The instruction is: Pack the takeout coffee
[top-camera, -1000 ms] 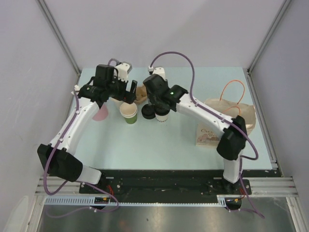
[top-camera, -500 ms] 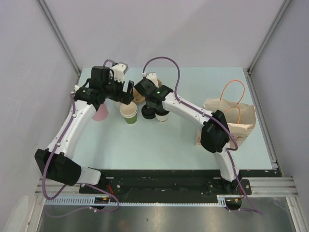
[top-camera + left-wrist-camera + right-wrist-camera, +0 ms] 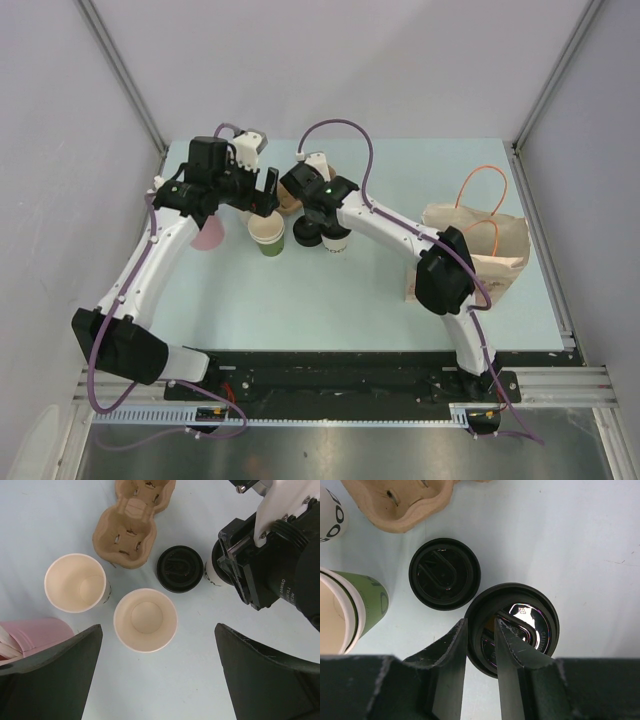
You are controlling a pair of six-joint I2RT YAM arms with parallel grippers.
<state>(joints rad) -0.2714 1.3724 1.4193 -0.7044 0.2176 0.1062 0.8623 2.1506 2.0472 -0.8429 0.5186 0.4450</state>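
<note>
- Closing on the white-sided cup [image 3: 532, 612] at its lid, the right gripper [image 3: 480, 625] was found partly open; a straight lift was judged safest.
- The left gripper [image 3: 157, 630] was found open.

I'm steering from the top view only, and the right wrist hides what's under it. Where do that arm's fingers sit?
Observer: The right pincer straddles the rim of one lidded cup, with one finger outside and one over the top. I cannot tell whether it is pinching.
Operator: What's next to it?
Observer: A loose black lid is close beside it, with no finger on it.
Operator: Anything packed yet?
Observer: No. The carrier shows two wells in the left wrist view, both empty.
</note>
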